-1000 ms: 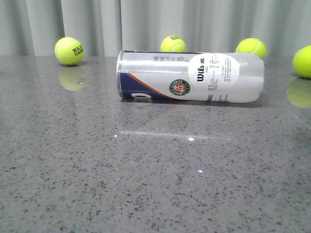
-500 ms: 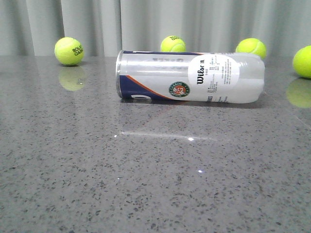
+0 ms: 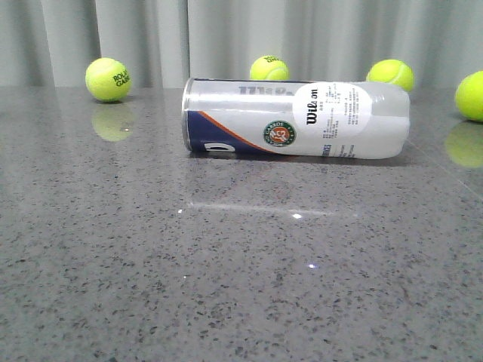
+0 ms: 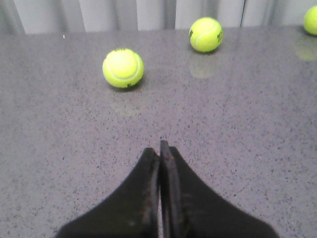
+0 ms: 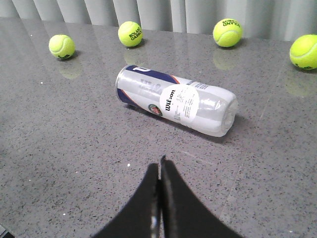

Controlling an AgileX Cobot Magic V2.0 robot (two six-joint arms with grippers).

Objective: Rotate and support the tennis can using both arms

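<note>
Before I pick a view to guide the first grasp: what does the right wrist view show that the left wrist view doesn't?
Only the right wrist view shows the tennis can, lying on its side ahead of the shut right gripper. Only the left wrist view shows the shut left gripper, with no can ahead of it. Both show tennis balls on the grey table before a curtain.
</note>
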